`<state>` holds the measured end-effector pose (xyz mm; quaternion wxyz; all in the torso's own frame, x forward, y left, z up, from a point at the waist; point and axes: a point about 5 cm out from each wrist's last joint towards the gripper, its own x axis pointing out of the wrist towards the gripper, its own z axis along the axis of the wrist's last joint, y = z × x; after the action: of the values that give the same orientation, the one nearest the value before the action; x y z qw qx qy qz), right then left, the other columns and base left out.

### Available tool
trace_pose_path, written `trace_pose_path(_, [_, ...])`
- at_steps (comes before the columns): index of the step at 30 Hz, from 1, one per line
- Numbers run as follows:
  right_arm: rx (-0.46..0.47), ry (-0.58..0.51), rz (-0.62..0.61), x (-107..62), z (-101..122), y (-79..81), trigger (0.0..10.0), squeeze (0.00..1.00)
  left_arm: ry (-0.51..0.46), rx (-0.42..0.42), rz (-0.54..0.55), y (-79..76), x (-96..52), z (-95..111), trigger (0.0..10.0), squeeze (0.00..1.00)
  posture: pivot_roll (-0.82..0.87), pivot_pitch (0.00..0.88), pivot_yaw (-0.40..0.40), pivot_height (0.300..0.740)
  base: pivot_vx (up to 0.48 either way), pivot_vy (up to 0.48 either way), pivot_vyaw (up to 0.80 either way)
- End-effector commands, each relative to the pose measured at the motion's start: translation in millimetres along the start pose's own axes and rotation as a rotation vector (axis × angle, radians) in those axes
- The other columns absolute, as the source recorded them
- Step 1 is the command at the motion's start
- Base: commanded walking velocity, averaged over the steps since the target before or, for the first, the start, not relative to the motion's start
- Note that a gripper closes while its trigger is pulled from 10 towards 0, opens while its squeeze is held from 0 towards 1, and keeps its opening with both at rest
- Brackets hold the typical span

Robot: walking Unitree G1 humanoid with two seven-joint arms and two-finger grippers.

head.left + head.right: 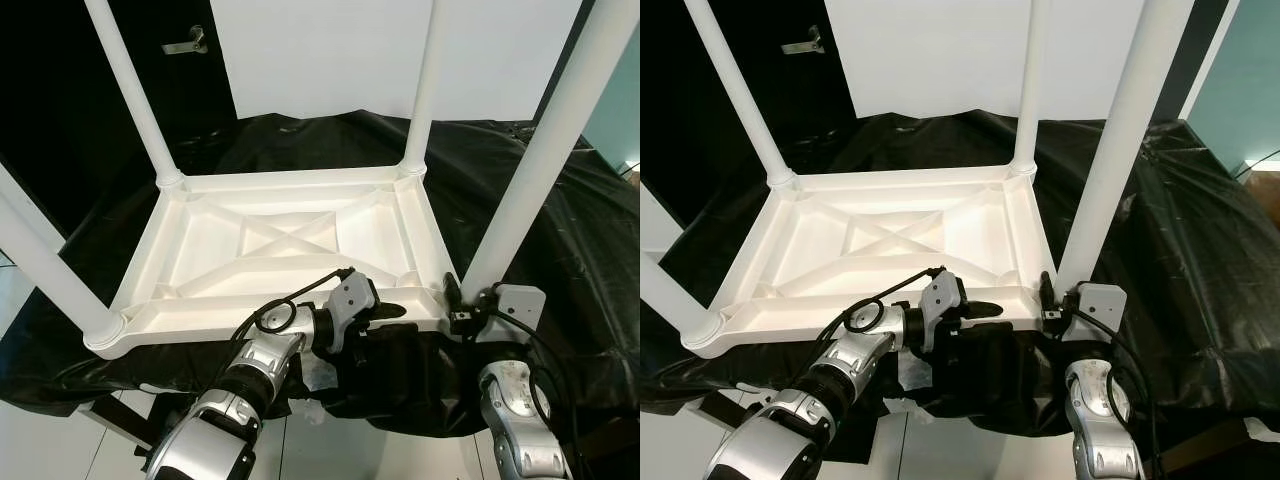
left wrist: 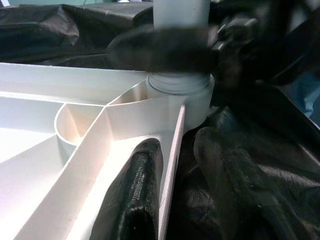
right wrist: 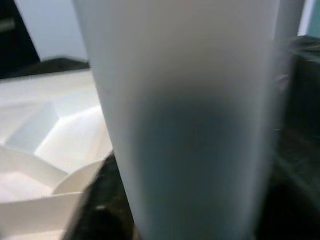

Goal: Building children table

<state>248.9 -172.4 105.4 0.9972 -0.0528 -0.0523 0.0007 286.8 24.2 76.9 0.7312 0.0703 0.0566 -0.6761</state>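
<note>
Left eye view puts our two silver arms nearest, both reaching up to the near edge of one white plastic tabletop (image 1: pixel 290 245) that lies upside down on a surface draped in crinkled, glossy black sheeting (image 1: pixel 590 240). Our left gripper (image 1: pixel 395 312) lies along that near rim close to its right corner; in the left wrist view one black finger (image 2: pixel 135 192) rests inside the rim wall and the other lies outside it on the sheeting, so the pincer straddles the thin rim, though we cannot tell whether it presses on it. Our right gripper (image 1: pixel 458 300) is at the base of the near right leg (image 1: pixel 545 150); its wrist view is taken up by that smooth, round white tube, blurred and very close, and we cannot tell whether its fingers are clenched on the leg or released. We count four legs, all plain white cylinders standing upward from round sockets at the corners: the near right one, the near left leg (image 1: pixel 45 265), the far left leg (image 1: pixel 135 95) and the far right leg (image 1: pixel 425 85). The tabletop's underside is a shallow tray shape, ribbed with raised walls that form an X in the middle and diagonal braces toward the corners. Beyond it stands a flat white panel (image 1: pixel 390 55), with a small metal handle (image 1: pixel 185 44) on the dark surface to its left.
</note>
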Motion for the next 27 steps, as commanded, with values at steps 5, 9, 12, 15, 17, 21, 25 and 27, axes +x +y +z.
trace_pose_path(5, [-0.060,0.041,0.303,21.6,6.9,-21.2,10.0,0.00,0.148,-0.141,-0.076,-22.8,-5.3,-40.5,10.0,0.00,-0.11,0.000,0.026,0.740,0.000,0.000,0.00])
trace_pose_path(9, [-0.083,0.077,0.502,19.9,12.6,-30.0,10.0,0.00,0.148,-0.138,-0.078,-22.4,-4.6,-39.5,10.0,0.00,-0.11,0.000,0.023,0.740,0.000,0.000,0.00])
trace_pose_path(12, [-0.112,0.096,0.599,15.3,14.7,-34.3,10.0,0.00,0.144,-0.136,-0.075,-21.4,-3.8,-38.1,10.0,0.00,-0.11,0.000,0.023,0.740,0.000,0.000,0.00])
trace_pose_path(15, [-0.123,0.104,0.615,14.7,15.1,-36.9,10.0,0.00,0.143,-0.136,-0.075,-21.4,-3.7,-38.1,10.0,0.00,-0.11,0.000,0.022,0.740,0.000,0.000,0.00])
trace_pose_path(17, [-0.138,0.107,0.638,14.6,17.8,-42.8,2.4,0.00,0.144,-0.139,-0.072,-22.1,-4.5,-39.4,10.0,0.00,-0.11,0.000,0.022,0.740,0.000,0.000,0.00])
trace_pose_path(21, [-0.142,0.118,0.692,12.5,19.3,-46.7,0.0,0.00,0.147,-0.142,-0.070,-22.7,-5.6,-40.8,10.0,0.00,-0.11,0.000,0.022,0.740,0.000,0.000,0.00])
trace_pose_path(25, [-0.135,0.152,0.750,10.5,17.2,-51.2,0.0,0.00,0.146,-0.142,-0.070,-22.2,-5.3,-40.3,10.0,0.00,-0.11,0.000,0.023,0.740,0.000,0.000,0.00])
trace_pose_path(27, [-0.135,0.156,0.752,10.2,16.6,-51.7,0.0,0.00,0.145,-0.141,-0.070,-22.0,-5.0,-39.9,10.0,0.00,-0.11,0.000,0.023,0.740,0.000,0.000,0.00])
